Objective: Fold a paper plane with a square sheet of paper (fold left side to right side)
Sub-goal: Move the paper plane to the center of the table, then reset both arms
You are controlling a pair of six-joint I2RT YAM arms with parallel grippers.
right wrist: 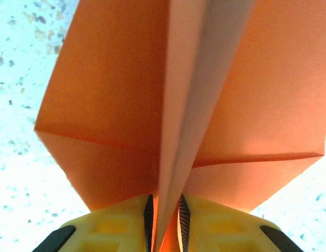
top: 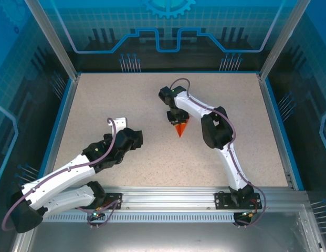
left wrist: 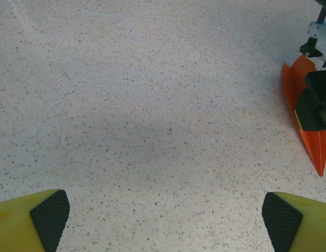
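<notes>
The orange paper plane (top: pixel 180 127) is a narrow pointed dart near the middle of the table, tip toward the near edge. My right gripper (top: pixel 175 116) is opening at its wide end. In the right wrist view the plane (right wrist: pixel 126 105) spreads as two wings around a raised centre fold, which is between the slightly parted black pads (right wrist: pixel 148 215). The left wrist view has the plane (left wrist: pixel 309 131) at the far right with the right gripper's dark fingers over it. My left gripper (top: pixel 135 137) hangs open over bare table to the plane's left, its yellow fingers (left wrist: pixel 31 223) wide apart and holding nothing.
A small white bracket (top: pixel 117 122) is fixed to the left arm. The speckled table (top: pixel 100 105) is bounded by a blue rim and clear enclosure walls. A metal rail (top: pixel 168 197) runs along the near edge.
</notes>
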